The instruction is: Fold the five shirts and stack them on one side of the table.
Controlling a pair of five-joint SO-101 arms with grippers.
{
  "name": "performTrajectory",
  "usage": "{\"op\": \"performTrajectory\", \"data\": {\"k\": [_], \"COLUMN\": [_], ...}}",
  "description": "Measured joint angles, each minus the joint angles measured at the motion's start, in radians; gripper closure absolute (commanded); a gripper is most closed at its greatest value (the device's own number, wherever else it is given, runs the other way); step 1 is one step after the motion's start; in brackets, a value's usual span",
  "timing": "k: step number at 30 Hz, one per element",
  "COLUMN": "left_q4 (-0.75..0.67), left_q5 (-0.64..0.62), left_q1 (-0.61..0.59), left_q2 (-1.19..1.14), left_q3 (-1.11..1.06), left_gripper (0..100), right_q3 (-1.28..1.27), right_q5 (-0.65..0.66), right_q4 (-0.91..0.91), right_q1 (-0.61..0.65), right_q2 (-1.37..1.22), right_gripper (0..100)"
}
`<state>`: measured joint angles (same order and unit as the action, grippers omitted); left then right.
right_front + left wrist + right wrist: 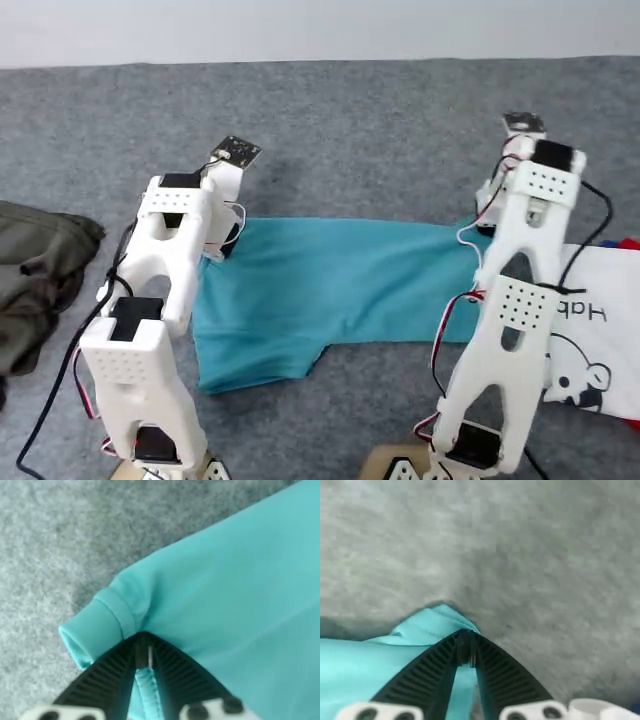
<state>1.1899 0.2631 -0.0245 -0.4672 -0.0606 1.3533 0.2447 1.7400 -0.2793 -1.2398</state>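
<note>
On the desk (360, 130): teal shirt (330, 290), folded in half lengthwise | my left tool (142, 646) clamped on collar, right tool (466, 645) clamped on opposite corner | I judge it soft, light, limp; best gripped at hems.

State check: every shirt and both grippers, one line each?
teal shirt: folded in half lengthwise, pinched at two ends
left gripper: shut on the teal shirt's collar
right gripper: shut on the teal shirt's corner
olive shirt: crumpled, unfolded
white shirt: lying flat, print up
</note>
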Motion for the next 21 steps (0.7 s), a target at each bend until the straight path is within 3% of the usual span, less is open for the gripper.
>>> {"op": "performTrajectory", "data": {"k": [9,21], "left_q4": [0.0,0.071], "left_q5": [0.0,-0.083], "left_q1": [0.003,0.018], "left_q2": [0.0,0.034], "left_q3": [0.0,0.107], "left_gripper": [99,99], "right_q3": [-0.002,-0.002], "right_q5": [0.002,0.006], "right_q4": [0.008,0.012], "right_q1": [-0.031,0.072], "right_q2": [0.103,0.427], "right_gripper": [98.7,98.7]}}
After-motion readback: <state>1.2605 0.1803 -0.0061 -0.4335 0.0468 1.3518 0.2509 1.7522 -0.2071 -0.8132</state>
